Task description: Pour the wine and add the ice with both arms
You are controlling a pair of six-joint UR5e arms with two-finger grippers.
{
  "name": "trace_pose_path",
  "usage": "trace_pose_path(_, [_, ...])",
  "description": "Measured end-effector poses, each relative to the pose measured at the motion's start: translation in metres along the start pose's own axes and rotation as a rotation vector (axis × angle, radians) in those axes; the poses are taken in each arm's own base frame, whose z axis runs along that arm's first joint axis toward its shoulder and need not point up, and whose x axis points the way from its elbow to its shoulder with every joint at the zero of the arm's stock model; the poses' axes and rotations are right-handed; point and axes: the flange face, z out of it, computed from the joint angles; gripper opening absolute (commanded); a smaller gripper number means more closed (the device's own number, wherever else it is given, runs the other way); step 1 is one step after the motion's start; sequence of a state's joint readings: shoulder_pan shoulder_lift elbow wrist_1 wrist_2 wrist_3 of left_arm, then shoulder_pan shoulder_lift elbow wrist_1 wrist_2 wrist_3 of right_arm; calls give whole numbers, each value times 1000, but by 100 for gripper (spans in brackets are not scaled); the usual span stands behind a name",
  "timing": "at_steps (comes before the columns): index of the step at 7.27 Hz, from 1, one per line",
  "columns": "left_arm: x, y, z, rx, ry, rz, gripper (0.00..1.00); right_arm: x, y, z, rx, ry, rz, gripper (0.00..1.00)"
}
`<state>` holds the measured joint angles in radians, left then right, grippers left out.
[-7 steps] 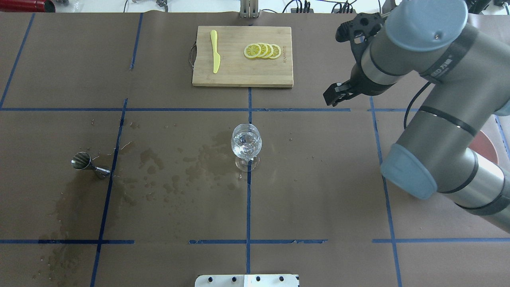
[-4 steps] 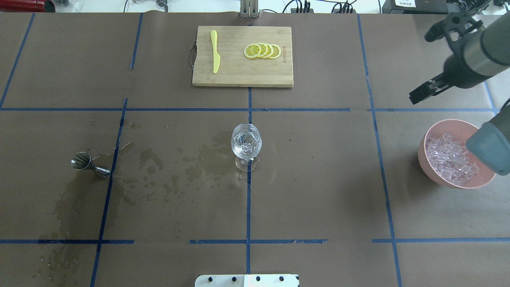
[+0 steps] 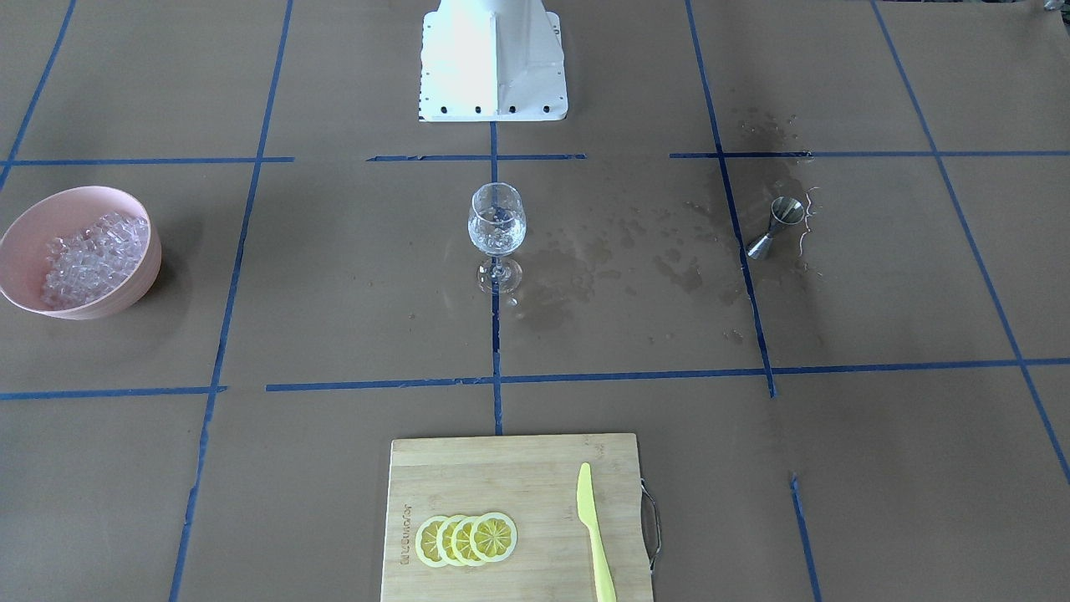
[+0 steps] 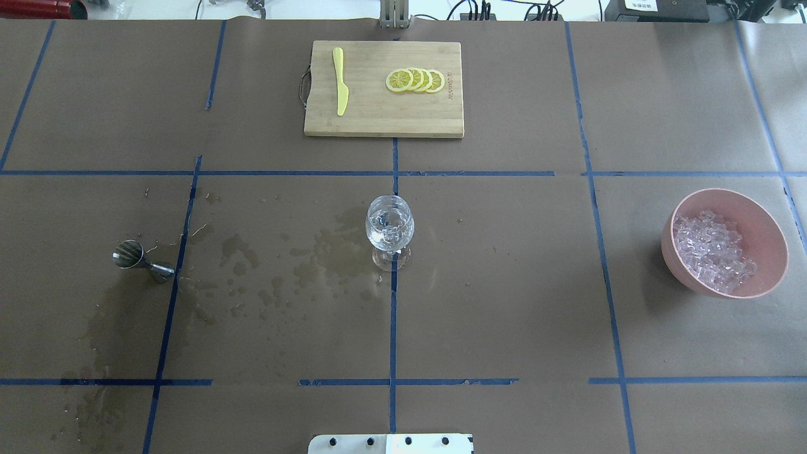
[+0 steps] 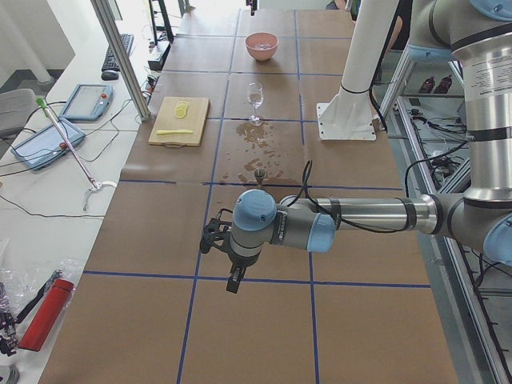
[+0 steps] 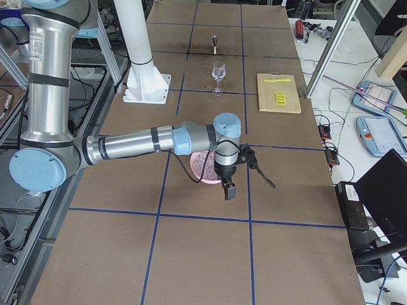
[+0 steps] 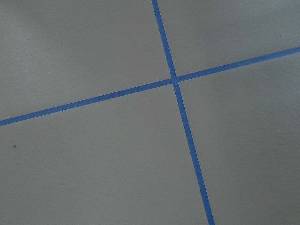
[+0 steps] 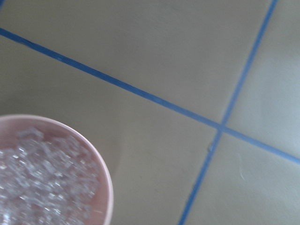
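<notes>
You are looking at matt brown paper (image 4: 504, 284), a pale wooden board (image 4: 378, 116), a shiny metal measuring cup (image 4: 142, 260), a clear glass (image 4: 390, 228) and glassy ice (image 4: 711, 252) in a smooth pink bowl (image 4: 768, 232).

This is a robotics lab. The table (image 4: 504, 302) is covered in brown paper marked into squares by blue tape lines (image 4: 393, 315), and a white base block (image 3: 493, 58) is bolted at the middle of its robot-side edge. The left arm (image 5: 368, 214) and right arm (image 6: 127, 146) are industrial tubular arms. Beyond the table's far edge stand aluminium frame posts (image 5: 120, 56) and a bench with teach pendants (image 5: 84, 102), a keyboard (image 5: 126, 46) and loose cables (image 5: 48, 212).
</notes>
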<state>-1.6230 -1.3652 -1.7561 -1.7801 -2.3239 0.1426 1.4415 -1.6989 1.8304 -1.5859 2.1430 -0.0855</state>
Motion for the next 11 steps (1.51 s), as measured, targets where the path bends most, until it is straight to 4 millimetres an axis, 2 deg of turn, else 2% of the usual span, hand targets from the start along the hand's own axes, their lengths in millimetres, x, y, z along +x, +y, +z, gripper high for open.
trace_pose_path(1, [0,0,0,0,0,0,100,37,26,10,-16,-10,80,100])
trace_pose_path(2, [0,1,1,-2,0,-1,100,58,42,10,-7,-35,131,100])
trace_pose_path(3, [-1,2,2,-5,1,-4,100,66,48,7,5,-56,156,100])
trace_pose_path(11, [-4,7,6,-15,2,-12,100,72,53,7,10,-68,183,100])
